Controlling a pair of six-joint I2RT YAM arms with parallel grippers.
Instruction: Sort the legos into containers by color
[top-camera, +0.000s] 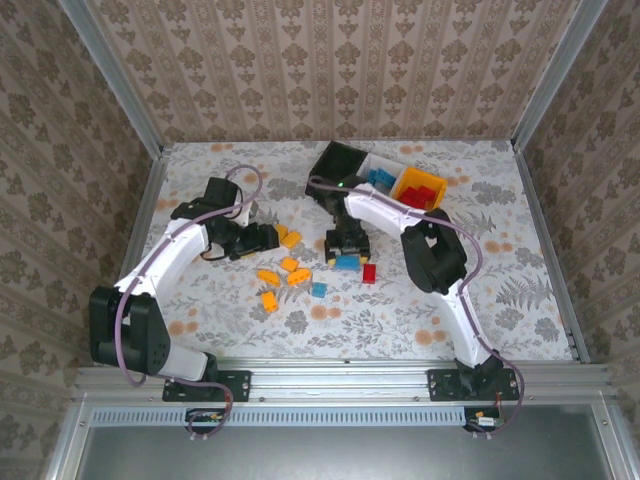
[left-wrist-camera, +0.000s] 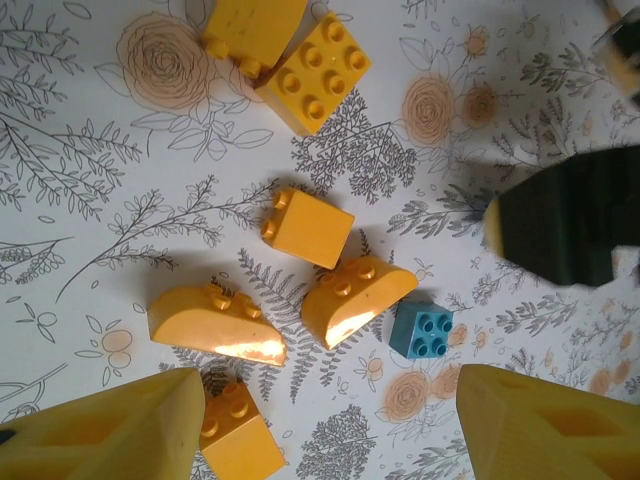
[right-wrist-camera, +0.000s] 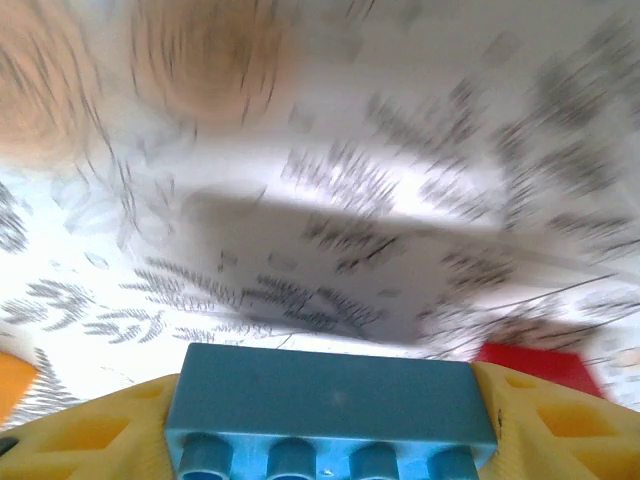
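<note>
Between right fingers (right-wrist-camera: 90, 432), a blue lego (right-wrist-camera: 330, 395) seems clamped.

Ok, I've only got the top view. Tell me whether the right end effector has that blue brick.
Observer: It does. In the right wrist view the blue brick sits clamped in the right end effector, studs toward the camera.
Operator: Good. Now give me the left one.
Observer: In the left wrist view the left end effector is open with nothing gripped, above orange bricks.
Operator: Report any blue there.
Observer: There is one small four-stud blue brick, next to a rounded orange brick.
</note>
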